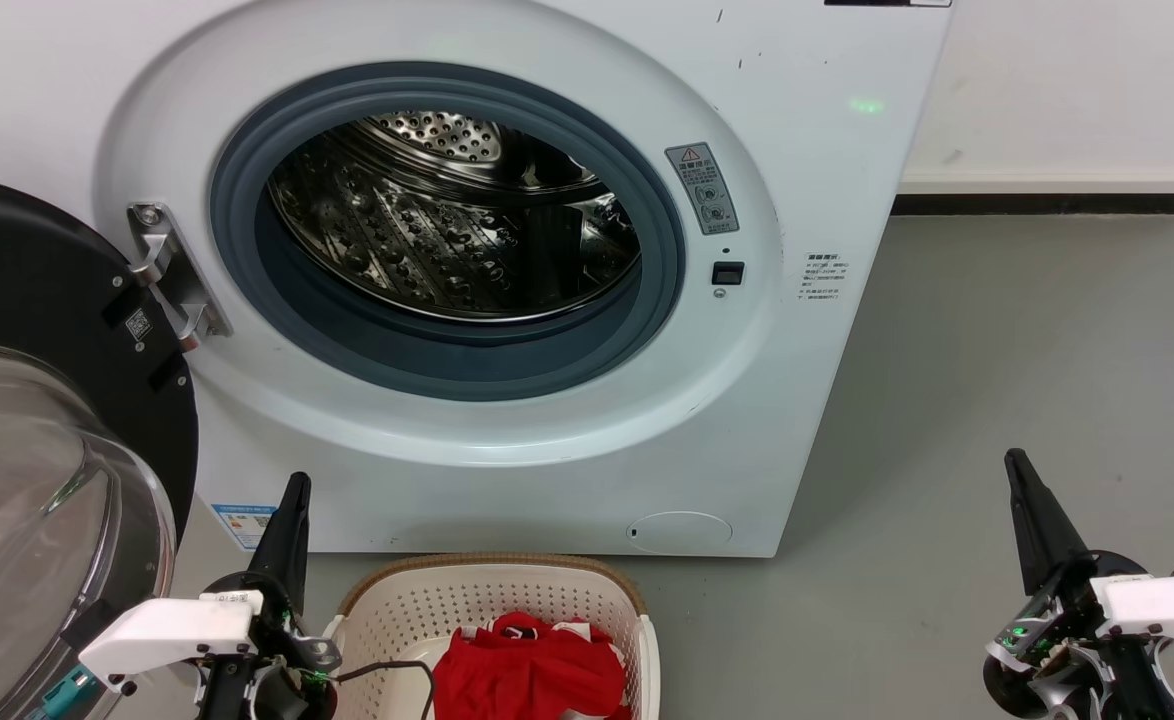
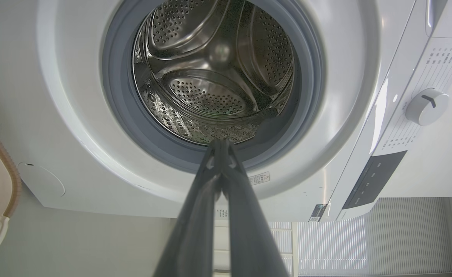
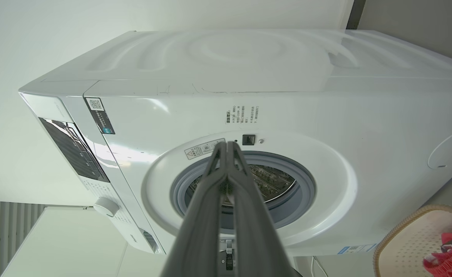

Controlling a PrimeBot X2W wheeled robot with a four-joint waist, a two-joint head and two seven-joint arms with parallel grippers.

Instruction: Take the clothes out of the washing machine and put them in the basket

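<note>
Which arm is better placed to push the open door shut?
Probably the left: the left gripper is right beside the open door, while the right gripper is beyond the other side of the washing machine.

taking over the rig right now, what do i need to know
Left gripper: jaws shut, empty, pointing at the drum from outside.
Right gripper: jaws shut, empty, clear of the machine.
Clothes: red garments lie in the basket, on the floor before the washing machine; its door is open.
Done: no clothes show in the drum.
Left: likely nothing; perhaps check the drum's hidden front edge.
</note>
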